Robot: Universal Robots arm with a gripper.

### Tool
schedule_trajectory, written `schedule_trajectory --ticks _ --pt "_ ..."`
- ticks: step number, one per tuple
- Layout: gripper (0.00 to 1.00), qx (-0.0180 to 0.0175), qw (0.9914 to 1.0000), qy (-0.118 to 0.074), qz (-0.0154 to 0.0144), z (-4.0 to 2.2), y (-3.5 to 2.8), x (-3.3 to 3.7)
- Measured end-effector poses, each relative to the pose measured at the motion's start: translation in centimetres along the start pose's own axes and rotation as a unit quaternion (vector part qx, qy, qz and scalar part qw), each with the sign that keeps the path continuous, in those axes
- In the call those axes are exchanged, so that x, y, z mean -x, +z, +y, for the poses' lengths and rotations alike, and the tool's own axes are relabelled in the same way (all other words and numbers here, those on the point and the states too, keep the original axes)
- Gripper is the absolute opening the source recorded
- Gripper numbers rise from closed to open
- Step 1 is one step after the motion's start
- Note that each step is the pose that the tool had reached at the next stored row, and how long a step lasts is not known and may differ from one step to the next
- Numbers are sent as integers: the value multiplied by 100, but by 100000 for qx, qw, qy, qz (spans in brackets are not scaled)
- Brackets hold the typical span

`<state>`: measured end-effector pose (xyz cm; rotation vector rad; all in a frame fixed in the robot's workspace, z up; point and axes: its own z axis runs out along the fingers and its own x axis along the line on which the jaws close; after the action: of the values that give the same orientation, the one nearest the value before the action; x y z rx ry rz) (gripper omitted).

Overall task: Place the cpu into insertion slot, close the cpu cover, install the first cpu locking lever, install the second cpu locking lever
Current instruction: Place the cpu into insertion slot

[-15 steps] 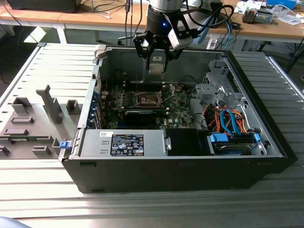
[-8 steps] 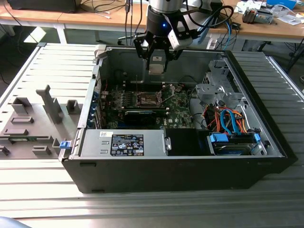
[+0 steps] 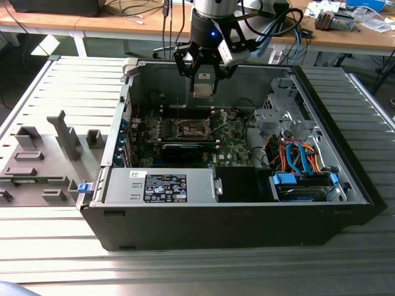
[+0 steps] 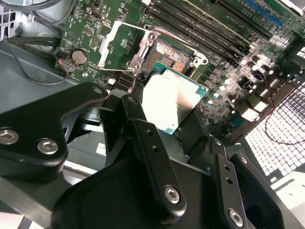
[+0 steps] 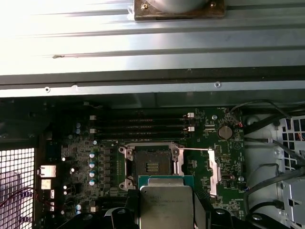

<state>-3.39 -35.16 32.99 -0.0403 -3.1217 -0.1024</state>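
Hangs over the open computer case (image 3: pixel 345 185) with the gripper (image 3: pixel 203 86) in the upper middle of the exterior view, above the green motherboard (image 3: pixel 237 145). Pinches the cpu (image 4: pixel 171 102) by two opposite edges between the dark fingers (image 4: pixel 133 114), flat, with the silvery top turned toward both wrist cameras. Carries it in the air, apart from the board and from every part below.

Shows the insertion slot (image 4: pixel 172 53) bare, with the golden-brown contact field exposed inside its metal frame. Sits near the middle of the exterior view, below the gripper. Places the cpu near the slot rather than in it, and, judging by the second wrist view, a little short of squarely above.

Shows the cpu cover (image 4: pixel 125 45) swung up and open just beside the slot, hinged at one edge, with green board visible through its square window. Reveals no lever latched down; cannot tell the exact lie of either locking lever.

Rests on a slatted metal surface (image 3: pixel 62 259), case and all, with grey fixture blocks (image 3: pixel 37 160) at the exterior view's left.

Counts as early in the task: first step under way, none finished. Leaves the seating of the cpu, the closing of the cover and both locking levers undone.
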Motion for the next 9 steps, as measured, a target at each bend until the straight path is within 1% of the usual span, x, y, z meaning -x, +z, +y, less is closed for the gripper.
schedule_trajectory --ticks 9 --pt "54 2 100000 2 -2 -2 29 0"
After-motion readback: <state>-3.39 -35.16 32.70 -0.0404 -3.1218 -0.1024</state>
